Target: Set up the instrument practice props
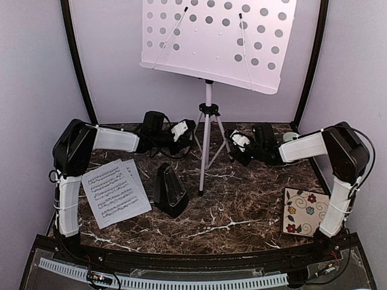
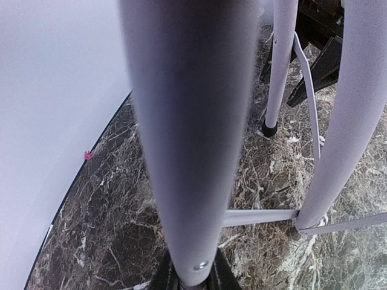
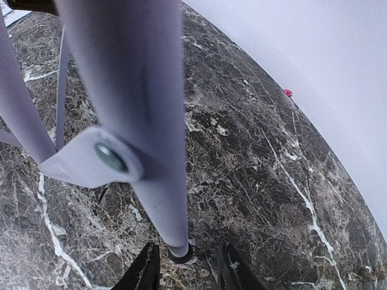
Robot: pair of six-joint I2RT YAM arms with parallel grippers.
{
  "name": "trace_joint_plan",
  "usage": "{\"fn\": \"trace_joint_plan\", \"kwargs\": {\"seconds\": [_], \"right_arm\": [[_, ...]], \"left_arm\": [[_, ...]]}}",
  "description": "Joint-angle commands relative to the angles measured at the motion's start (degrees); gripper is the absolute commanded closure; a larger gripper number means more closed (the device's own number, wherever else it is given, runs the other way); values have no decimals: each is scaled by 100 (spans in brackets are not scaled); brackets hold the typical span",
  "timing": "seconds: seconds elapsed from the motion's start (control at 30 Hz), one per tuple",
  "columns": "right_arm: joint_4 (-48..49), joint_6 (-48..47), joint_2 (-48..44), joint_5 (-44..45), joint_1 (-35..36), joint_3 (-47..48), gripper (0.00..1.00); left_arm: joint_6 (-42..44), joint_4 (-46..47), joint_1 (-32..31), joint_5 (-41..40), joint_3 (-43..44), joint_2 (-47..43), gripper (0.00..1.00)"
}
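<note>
The white music stand (image 1: 206, 130) stands at the back middle, with its hole-dotted desk (image 1: 217, 36) on top. My left gripper (image 1: 181, 130) is shut on the stand's left tripod leg (image 2: 187, 121), and both black fingers press against it (image 2: 192, 275). My right gripper (image 1: 237, 142) is open, with the right tripod leg (image 3: 151, 121) and its black foot (image 3: 179, 254) between the fingers (image 3: 145, 272), not touching them. Two music sheets (image 1: 115, 192) lie at the front left. The black pyramid metronome (image 1: 169, 190) stands upright beside them.
A floral tile (image 1: 305, 211) lies at the front right by the right arm's base. A pale green bowl (image 1: 290, 137) sits behind the right arm. The tripod's front leg (image 1: 204, 175) reaches toward the middle of the marble table (image 1: 242, 205). Walls close in on three sides.
</note>
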Motion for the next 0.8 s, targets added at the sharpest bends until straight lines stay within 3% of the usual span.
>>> {"fn": "trace_joint_plan", "kwargs": {"seconds": [0.0,0.23,0.3,0.37,0.5,0.7,0.77], "right_arm": [[437,-85,98,307,72,157,68],[678,-147,24,281,73,48,77],[684,-147,-13,170,73,27,71],[706,-123,-46,42,73,-18,54],[758,-92,-4,-92,73,-10,49],[743,-91,-80,-156,73,8,49],[748,-117,-167,-173,72,-62,49]], "left_arm": [[79,365,-88,-226,18,-98,92],[234,404,-129,-343,44,-123,99],[236,415,-132,-366,33,-120,99],[245,419,-131,-376,26,-118,99],[243,469,-149,-399,-1,-123,98],[-5,735,-147,-587,-232,-361,67],[-90,818,-146,-633,-371,-524,61]]}}
